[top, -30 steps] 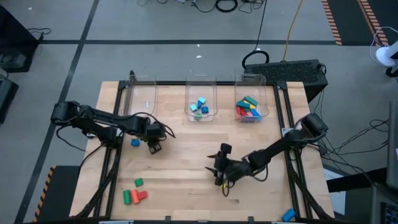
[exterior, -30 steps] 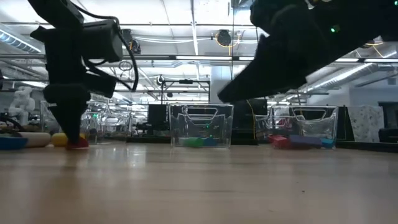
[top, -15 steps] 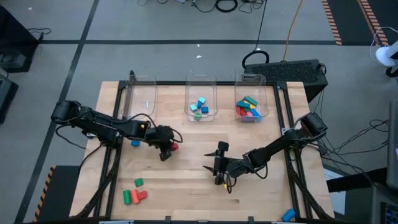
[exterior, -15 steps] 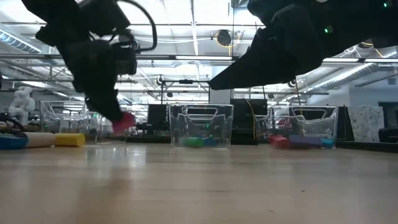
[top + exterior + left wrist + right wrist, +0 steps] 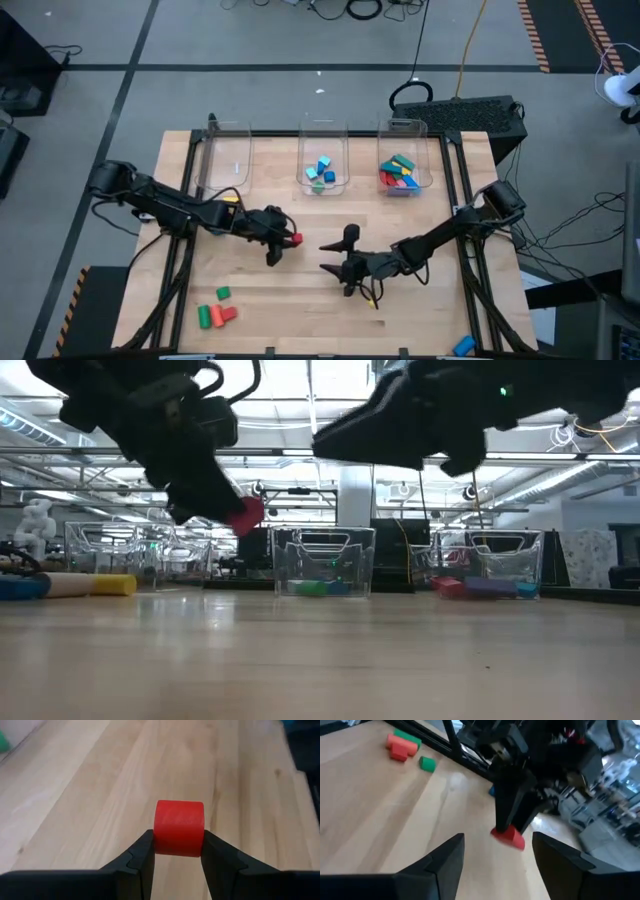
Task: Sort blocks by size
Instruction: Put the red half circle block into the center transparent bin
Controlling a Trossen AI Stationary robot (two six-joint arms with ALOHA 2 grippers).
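Blocks here look light, rigid and smooth, so a squeeze across flat or round sides should hold. One red block [image 5: 178, 827] is clamped in the left gripper [image 5: 177, 851], lifted off the table [image 5: 300, 300], in front of the middle bin [image 5: 323, 170]. Facing that block, the right gripper [image 5: 497, 852] hangs apart and empty.
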